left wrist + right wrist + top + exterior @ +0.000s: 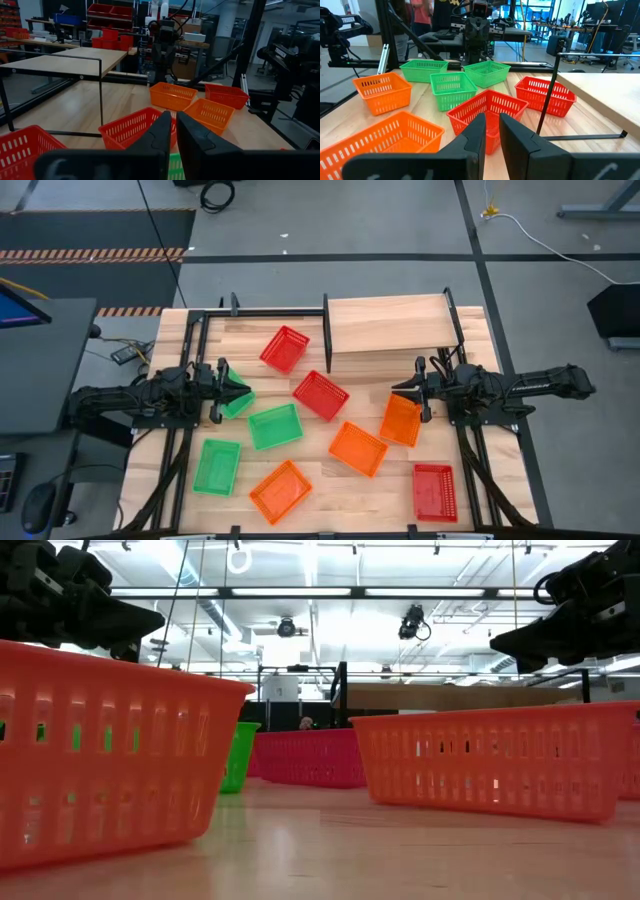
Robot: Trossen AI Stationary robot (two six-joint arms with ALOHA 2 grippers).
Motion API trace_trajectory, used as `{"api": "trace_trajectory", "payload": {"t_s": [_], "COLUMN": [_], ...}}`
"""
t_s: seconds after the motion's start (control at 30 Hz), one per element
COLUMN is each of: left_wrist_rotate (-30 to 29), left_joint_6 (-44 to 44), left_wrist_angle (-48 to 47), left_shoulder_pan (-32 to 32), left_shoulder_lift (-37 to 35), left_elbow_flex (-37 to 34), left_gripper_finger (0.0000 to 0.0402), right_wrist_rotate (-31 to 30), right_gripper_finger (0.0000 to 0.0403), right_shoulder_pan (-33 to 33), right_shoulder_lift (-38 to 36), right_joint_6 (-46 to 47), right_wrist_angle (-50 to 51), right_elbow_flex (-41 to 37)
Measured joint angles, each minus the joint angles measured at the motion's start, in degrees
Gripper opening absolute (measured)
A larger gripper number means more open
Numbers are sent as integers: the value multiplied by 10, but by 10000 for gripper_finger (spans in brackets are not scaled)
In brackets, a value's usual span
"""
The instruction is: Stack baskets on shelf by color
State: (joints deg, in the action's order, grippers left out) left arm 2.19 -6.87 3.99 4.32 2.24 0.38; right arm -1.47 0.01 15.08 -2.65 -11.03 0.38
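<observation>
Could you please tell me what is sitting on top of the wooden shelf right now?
Nothing shows on the shelf: its plank is bare in the high view. All nine baskets lie on the table, none stacked. What lies beneath the plank is covered from above.

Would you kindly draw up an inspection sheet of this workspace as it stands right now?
Surface: light wooden table, baskets scattered across it.
Job's things: shelf at the far edge holds no baskets. Three red baskets, three orange baskets and three green baskets lie loose, unstacked; one green sits partly under the left gripper.
Clutter: nothing seen.
Grippers: left gripper above a green basket, fingers close together, holding nothing; right gripper beside an orange basket, fingers close together, holding nothing.
Cables: white cable and black cable on the floor.
Surroundings: grey floor with striped tape; a monitor stands beside the table.
</observation>
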Motion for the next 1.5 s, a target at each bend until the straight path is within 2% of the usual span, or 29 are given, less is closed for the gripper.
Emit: {"api": "trace_trajectory", "payload": {"t_s": [0.13, 0.33, 0.6, 0.7, 0.83, 0.97, 1.23, 1.33, 1.5], "left_wrist_rotate": [0, 0, 0, -1, -12, -52, -116, -144, -152], "left_joint_6": [-8, -77, -75, -71, -33, 22, 90, 120, 194], "left_wrist_angle": [0, 2, 39, 69, 51, -30, -131, -160, -186], "left_shoulder_pan": [0, 0, 0, 0, 0, 0, 0, 10, 56], "left_shoulder_lift": [0, 0, 0, -1, 25, 102, 329, 412, 541], "left_elbow_flex": [0, 0, 0, 5, 46, 95, 187, 230, 310], "left_gripper_finger": [39, 38, 34, 44, 78, 132, 242, 256, 250], "right_wrist_rotate": [0, 0, 0, 0, 0, 0, 0, 0, 0], "right_gripper_finger": [61, 61, 61, 61, 61, 61, 61, 61, 61], "right_shoulder_pan": [0, 0, 0, 0, 0, 0, 0, 0, 0], "right_shoulder_lift": [0, 0, 0, 0, 0, 0, 0, 0, 0], "right_joint_6": [0, 0, 0, -22, -12, -1, -1, -1, -1], "right_wrist_angle": [0, 0, 0, -1, -1, -2, -30, -58, -114], "right_elbow_flex": [0, 0, 0, 0, 0, 0, 0, 0, 0]}}
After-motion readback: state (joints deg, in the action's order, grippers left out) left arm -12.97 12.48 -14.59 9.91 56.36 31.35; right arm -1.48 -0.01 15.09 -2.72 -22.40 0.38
